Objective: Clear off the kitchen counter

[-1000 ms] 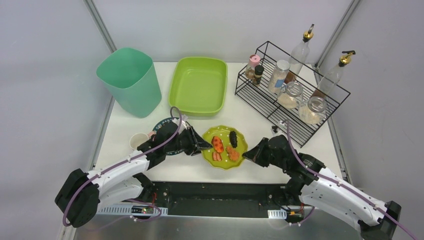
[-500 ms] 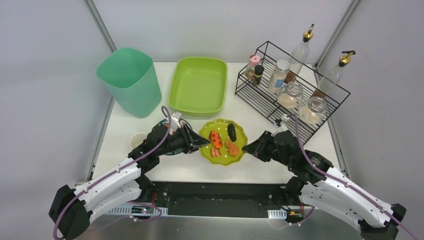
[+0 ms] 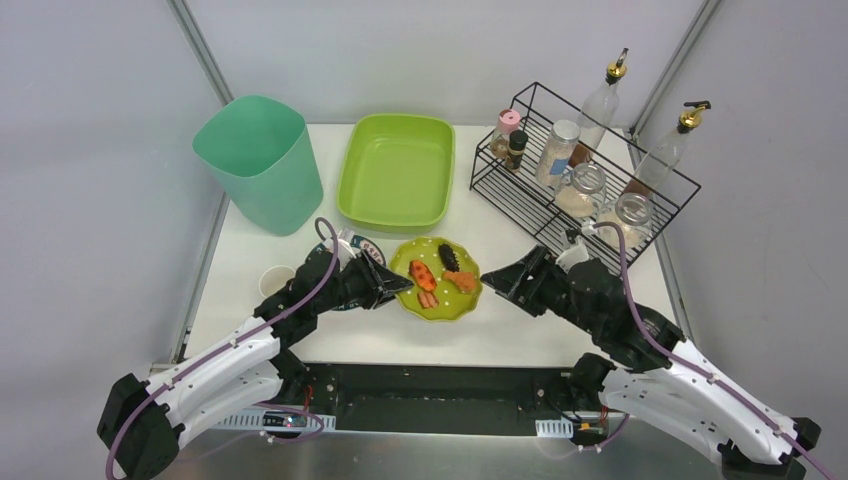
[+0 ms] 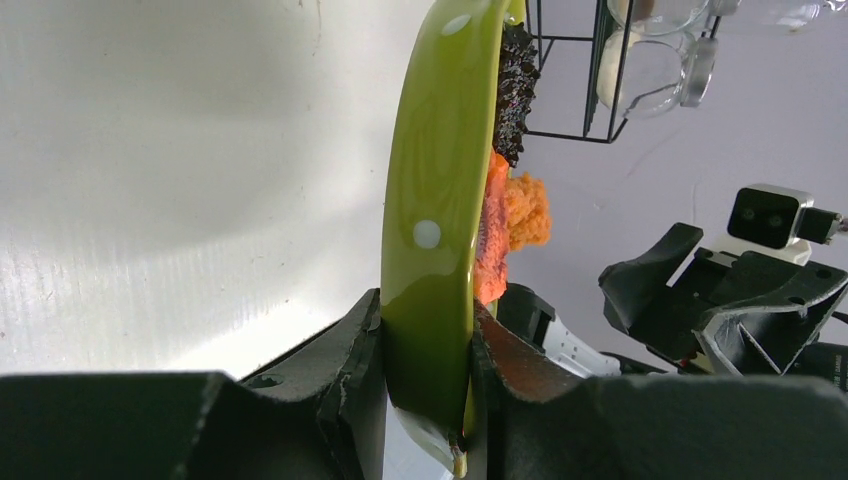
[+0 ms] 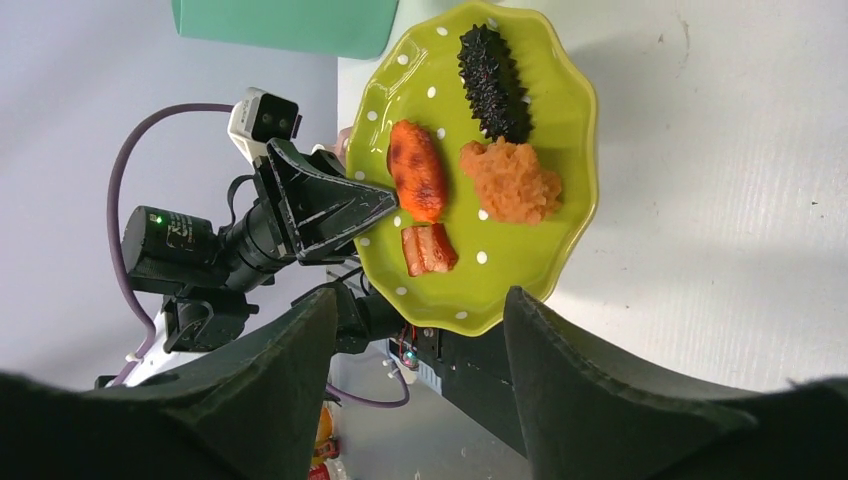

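Your left gripper point(image 4: 425, 345): clamped on green plate point(image 4: 432, 180) rim | your right gripper point(image 3: 490, 279): fingers spread, beside plate | four food pieces point(image 5: 470, 150) aboard

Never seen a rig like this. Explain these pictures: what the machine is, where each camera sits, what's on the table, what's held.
Two robot arms are bolted at the near edge of the kitchen counter. One picture looks down from above; the others come from wrist cameras. On the counter: teal bin, lime tub, wire rack of jars, paper cup, green plate of food. Jaws of the left arm clamp the plate's rim; those of the right arm are open near its other edge.
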You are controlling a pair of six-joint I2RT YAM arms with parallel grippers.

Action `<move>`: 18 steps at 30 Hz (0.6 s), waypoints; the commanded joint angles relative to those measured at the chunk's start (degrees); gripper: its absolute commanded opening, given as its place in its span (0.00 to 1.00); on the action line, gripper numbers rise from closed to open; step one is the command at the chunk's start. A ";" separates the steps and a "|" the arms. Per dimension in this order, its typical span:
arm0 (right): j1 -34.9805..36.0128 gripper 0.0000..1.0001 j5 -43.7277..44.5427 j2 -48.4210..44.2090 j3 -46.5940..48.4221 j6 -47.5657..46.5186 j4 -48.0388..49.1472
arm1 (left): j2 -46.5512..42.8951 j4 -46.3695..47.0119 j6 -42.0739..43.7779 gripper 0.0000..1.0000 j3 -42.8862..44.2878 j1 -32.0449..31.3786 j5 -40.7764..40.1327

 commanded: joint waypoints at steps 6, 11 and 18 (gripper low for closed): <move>0.29 0.66 2.17 -1.42 2.10 -0.44 -1.96 | -2.81 13.54 -1.66 0.00 4.94 -0.22 -1.40; 0.28 0.66 3.24 -2.70 1.83 -0.57 -3.72 | -1.68 14.20 -0.07 0.00 7.85 -0.18 -2.03; 0.28 0.67 4.34 -4.67 1.68 -0.89 -5.97 | 2.37 14.97 1.47 0.00 13.04 -0.07 -3.47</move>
